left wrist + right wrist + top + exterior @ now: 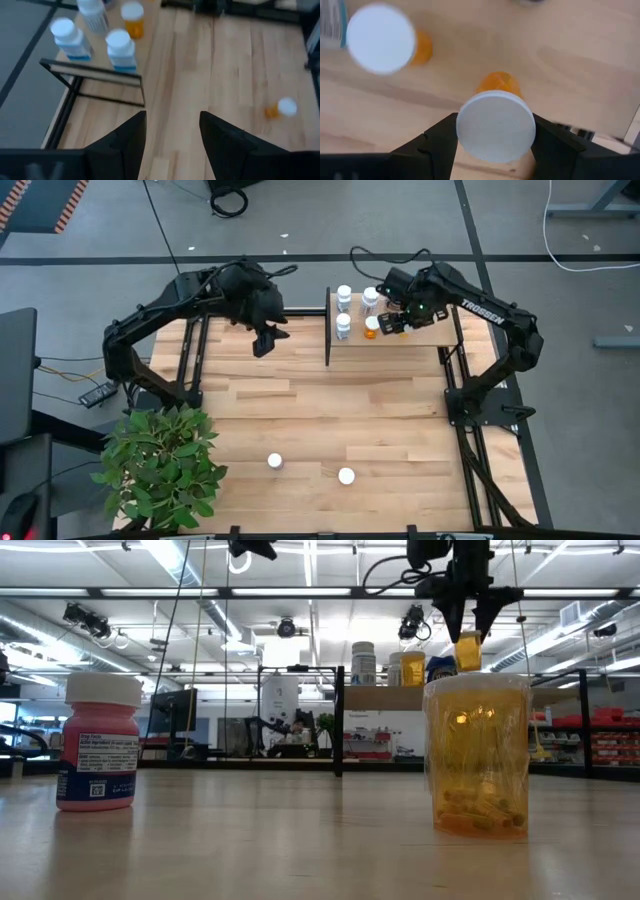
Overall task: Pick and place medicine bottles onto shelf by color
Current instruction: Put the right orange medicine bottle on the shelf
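Observation:
The shelf [420,330], a light-wood panel with black rails, stands at the table's far right. On it are three white bottles [344,295] and an orange bottle [372,328]. My right gripper [388,323] hovers over the shelf beside that orange bottle, shut on another orange bottle [500,84] with a white cap. My left gripper [268,336] hangs open and empty over the table's far middle, left of the shelf. Two more bottles stand upright near the front edge: a pink one [97,745] and a clear orange one [478,755]. My right gripper pinches the orange bottle by its white cap [470,131], one finger on each side of the cap's rim. The fingers come from above, pointing down. The bottle hangs upright below them [468,650], its base a little above the shelf panel.
A green leafy plant [165,465] fills the table's near left corner. The shelf's black rail [328,330] stands upright between my left gripper and the bottles. Bare tabletop [320,395] lies between the shelf and the two front bottles [275,462], [346,476].

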You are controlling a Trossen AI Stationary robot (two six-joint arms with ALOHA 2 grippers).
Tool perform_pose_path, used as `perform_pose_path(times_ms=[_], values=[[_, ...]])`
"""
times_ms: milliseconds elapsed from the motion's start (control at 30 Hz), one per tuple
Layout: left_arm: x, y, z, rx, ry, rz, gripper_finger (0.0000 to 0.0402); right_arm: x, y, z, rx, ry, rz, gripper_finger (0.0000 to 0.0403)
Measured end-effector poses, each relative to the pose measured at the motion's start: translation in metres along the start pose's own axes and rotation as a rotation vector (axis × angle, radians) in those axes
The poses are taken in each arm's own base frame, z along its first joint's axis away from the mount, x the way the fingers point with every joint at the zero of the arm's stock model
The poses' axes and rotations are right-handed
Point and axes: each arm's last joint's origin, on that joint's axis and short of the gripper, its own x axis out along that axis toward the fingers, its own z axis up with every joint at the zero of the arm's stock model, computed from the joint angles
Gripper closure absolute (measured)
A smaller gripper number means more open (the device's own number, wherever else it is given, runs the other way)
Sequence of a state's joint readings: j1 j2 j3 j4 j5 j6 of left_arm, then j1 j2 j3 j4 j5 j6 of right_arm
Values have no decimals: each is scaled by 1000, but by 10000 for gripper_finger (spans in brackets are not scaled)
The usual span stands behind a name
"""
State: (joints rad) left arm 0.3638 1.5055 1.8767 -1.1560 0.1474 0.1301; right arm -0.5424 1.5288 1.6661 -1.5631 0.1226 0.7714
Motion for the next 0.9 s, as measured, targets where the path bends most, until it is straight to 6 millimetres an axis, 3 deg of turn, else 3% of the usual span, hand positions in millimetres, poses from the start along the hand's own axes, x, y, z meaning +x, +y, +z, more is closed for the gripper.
perform_pose_path(times_ms=[333,633,900], values=[[-1,2,15,-95,-159,13,216,4,-13,24,32,-57,58,173],[-1,2,16,-95,-165,15,218,26,-16,25,27,30,70,173],[-1,2,16,-95,-164,15,219,27,-14,28,38,7,86,173]])
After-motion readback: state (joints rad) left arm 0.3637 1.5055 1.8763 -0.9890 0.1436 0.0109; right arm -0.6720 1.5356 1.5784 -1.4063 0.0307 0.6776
